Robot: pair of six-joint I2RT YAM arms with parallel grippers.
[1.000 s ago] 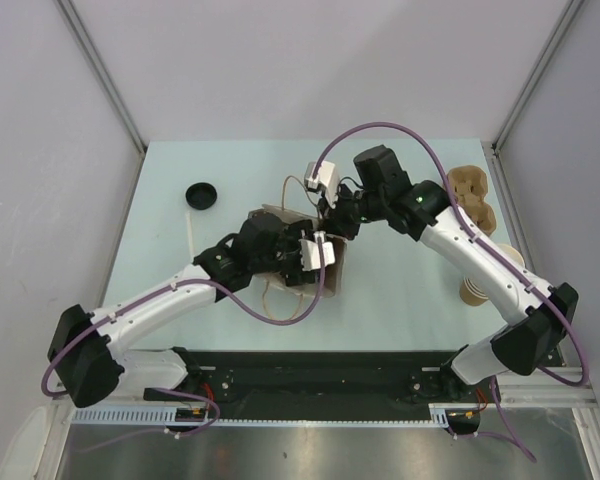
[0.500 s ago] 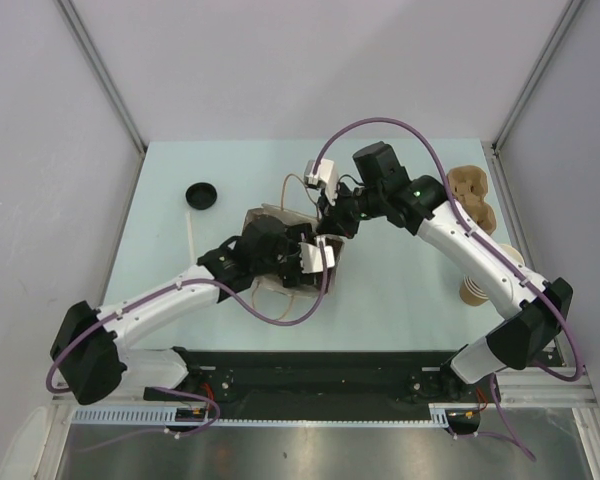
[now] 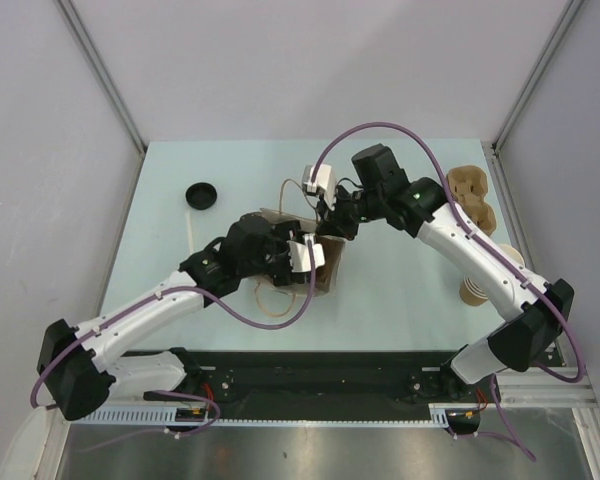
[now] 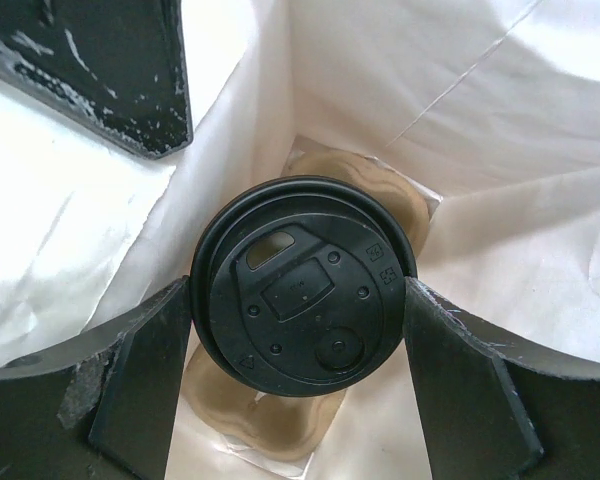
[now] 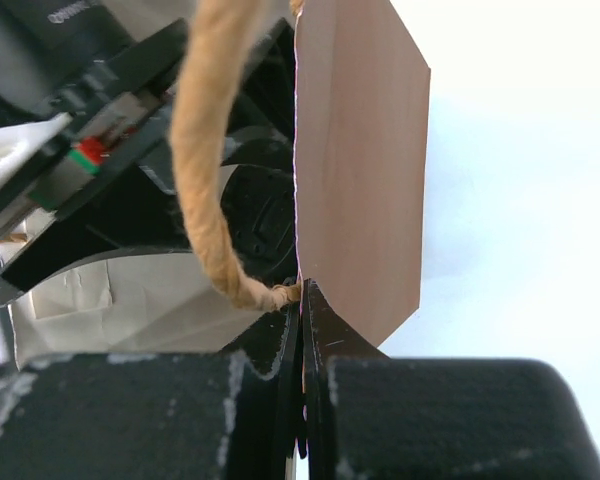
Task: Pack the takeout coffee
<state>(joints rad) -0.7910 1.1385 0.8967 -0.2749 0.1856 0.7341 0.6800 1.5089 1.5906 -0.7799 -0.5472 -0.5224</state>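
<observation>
One takeout coffee [image 4: 290, 270] fills the middle of the left wrist view, seen from straight above so that only its round black plastic lid shows – a glossy rim, a curved sip slot toward the upper left, a raised rectangular panel at the centre and a small round dimple toward the lower right; the cup's wall is hidden beneath the lid. It sits inside the brown paper bag with the white lining [image 4: 460, 150], over a tan moulded pulp form [image 4: 310, 445] on the bag's floor. The left gripper [image 4: 298, 295] is closed to the width of the lid, its two scuffed black fingers [image 4: 140, 380] pressed against the rim at the lid's left and right edges. In the overhead view the bag [image 3: 328, 268] stands at the middle of the pale table [image 3: 400, 290], with both arms meeting over it. The right gripper [image 5: 302, 300] is pinched flat – no gap between its jaws – on the edge of the bag's brown wall, just beside the knot of the twisted rope handle [image 5: 205, 180].
</observation>
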